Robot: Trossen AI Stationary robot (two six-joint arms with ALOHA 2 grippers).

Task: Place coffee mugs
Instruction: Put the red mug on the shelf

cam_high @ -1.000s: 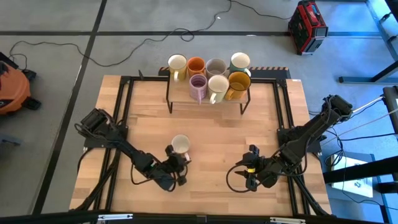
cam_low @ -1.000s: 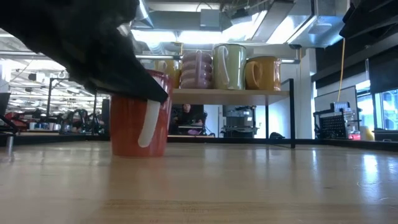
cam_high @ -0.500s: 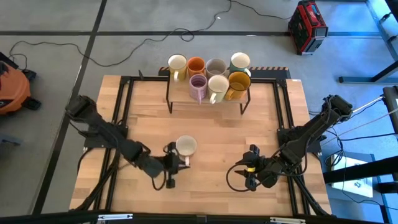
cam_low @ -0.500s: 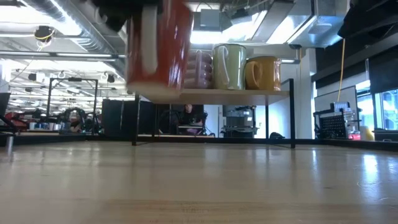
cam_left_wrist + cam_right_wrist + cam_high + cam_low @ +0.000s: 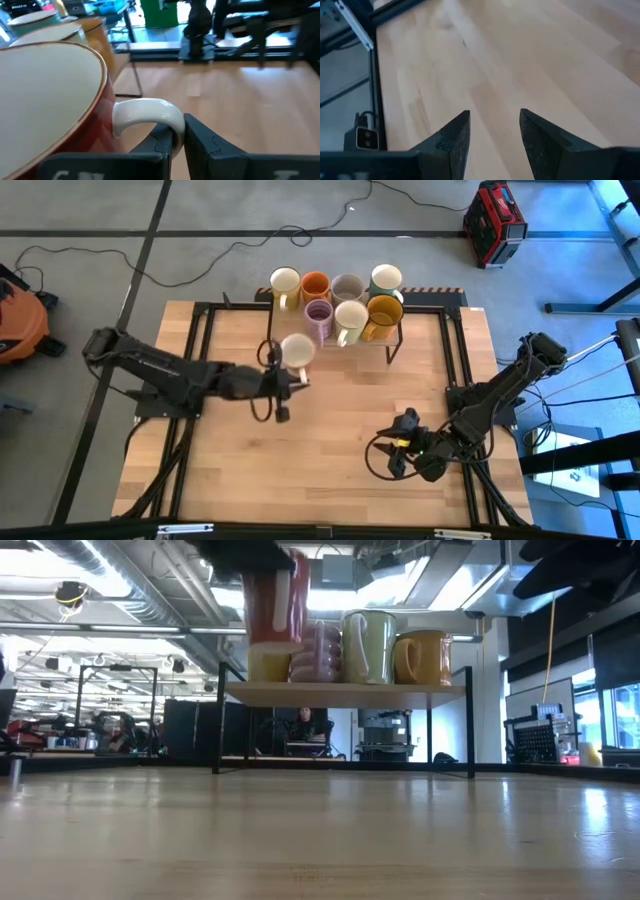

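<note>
A red mug (image 5: 297,350) with a white inside and a white handle hangs in the air, with my left gripper (image 5: 288,380) shut on it. It hangs just in front of the left end of the shelf (image 5: 335,340) at the table's far edge. In the low view the red mug (image 5: 272,602) is upright at the height of the shelf's mugs. Several mugs stand on the shelf: cream (image 5: 285,283), orange (image 5: 315,285), grey-beige (image 5: 347,287), mint (image 5: 386,278), lilac (image 5: 318,315), cream (image 5: 351,315), amber (image 5: 383,315). My right gripper (image 5: 405,442) hovers open over the near right of the table. My left gripper pinches the mug's white handle (image 5: 145,111) between its two fingers (image 5: 167,142). The fingers come nearly level from the table's left. The mug is lifted clear of the table and upright, its mouth up.
The shelf stands on black legs (image 5: 218,720) with open room beneath it. Black frame rails (image 5: 205,360) run along the table's left and right sides. The bare wooden tabletop (image 5: 340,410) lies between the two arms.
My left gripper has lifted the red mug off the table and carried it up toward the far edge, to the shelf's left end, rolling its wrist on the way. The mug stays upright in the hold. My right gripper has turned a little in place.
</note>
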